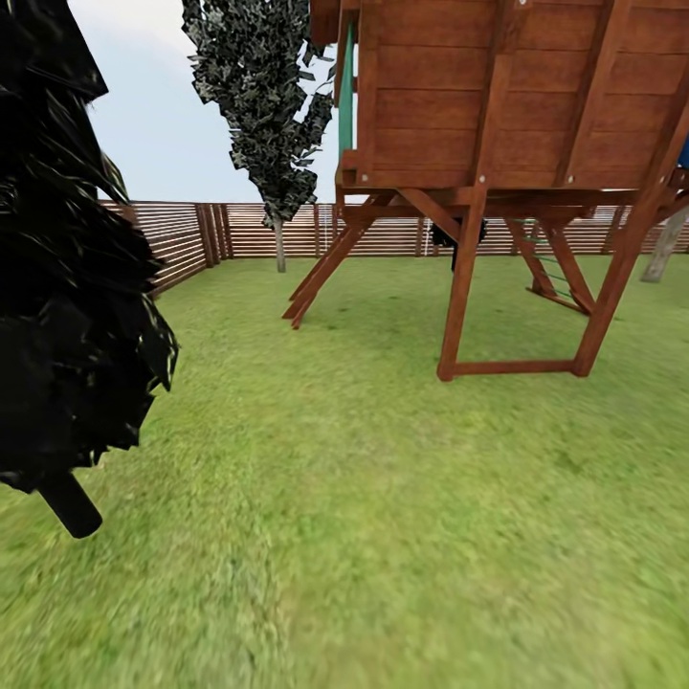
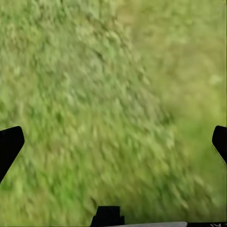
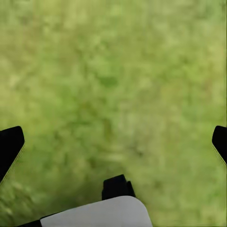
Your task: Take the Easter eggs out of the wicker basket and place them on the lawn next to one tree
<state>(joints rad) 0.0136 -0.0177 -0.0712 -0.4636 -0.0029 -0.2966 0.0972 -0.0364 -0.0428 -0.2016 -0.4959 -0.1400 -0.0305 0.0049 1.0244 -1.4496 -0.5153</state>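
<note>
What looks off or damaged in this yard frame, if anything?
Nothing stands out. The wooden play tower stands square on the lawn, the slatted fence is intact, and both wrist views show open fingers over bare grass.

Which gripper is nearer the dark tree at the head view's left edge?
Left, likely. The dark tree stands close on the robot's left side. The left gripper and the right gripper each hang open over lawn, so this rests on arm side alone.

Matt, mottled grass lawn (image 1: 402, 536); reddish planked wooden playhouse (image 1: 507, 105); slatted, seemingly wooden fence (image 1: 239, 230).
</note>
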